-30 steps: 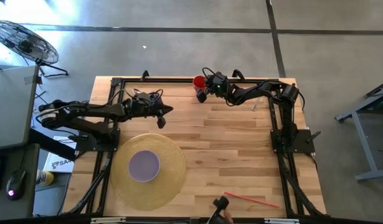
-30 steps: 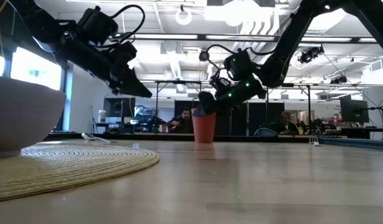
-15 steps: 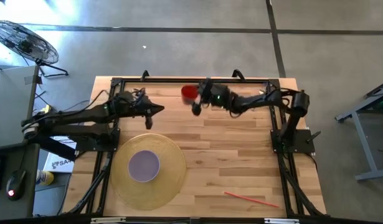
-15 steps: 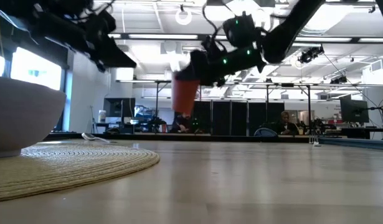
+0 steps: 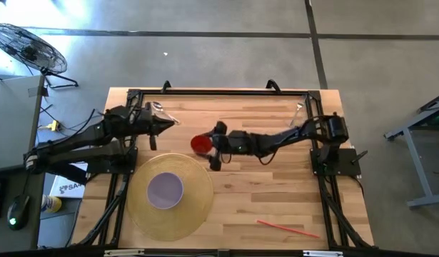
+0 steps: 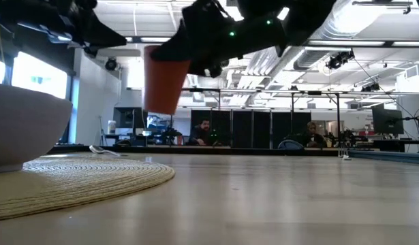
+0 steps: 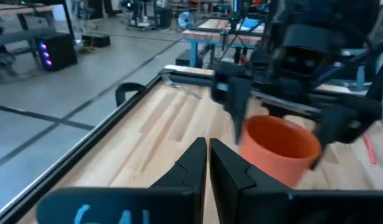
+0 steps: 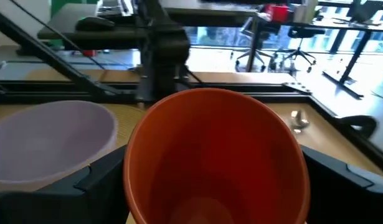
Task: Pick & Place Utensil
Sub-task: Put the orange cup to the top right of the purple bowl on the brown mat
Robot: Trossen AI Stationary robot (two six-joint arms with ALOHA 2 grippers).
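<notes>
My right gripper (image 5: pixel 210 146) reaches across the table from the right and is shut on a red-orange cup (image 5: pixel 200 145), just beyond the far rim of a round woven placemat (image 5: pixel 194 207). A lavender bowl (image 5: pixel 165 189) stands on the mat. In the low view the cup (image 6: pixel 164 78) hangs well above the tabletop. A metal spoon (image 5: pixel 158 108) lies on the table by the far left corner; it also shows in the right wrist view. My left gripper (image 5: pixel 164 123) hovers shut near that spoon, left of the cup. My right gripper holds the cup by its outer wall (image 8: pixel 136 180), pinched between one finger (image 8: pixel 98 183) on each side. The fingers come level from the table's right. The cup (image 6: pixel 164 78) is lifted clear and stands roughly upright, mouth up.
A thin red stick (image 5: pixel 287 228) lies near the table's near right edge. A small metal piece (image 5: pixel 299 108) sits at the far right. Black frame rails run along the table's sides. Bare wood lies between the placemat and the right arm's base. People sit in the room beyond.
My right gripper has lifted the cup off the far edge of the table and carried it toward the left and near side, up to the placemat's far rim. My left gripper has drawn back toward the table's left edge.
</notes>
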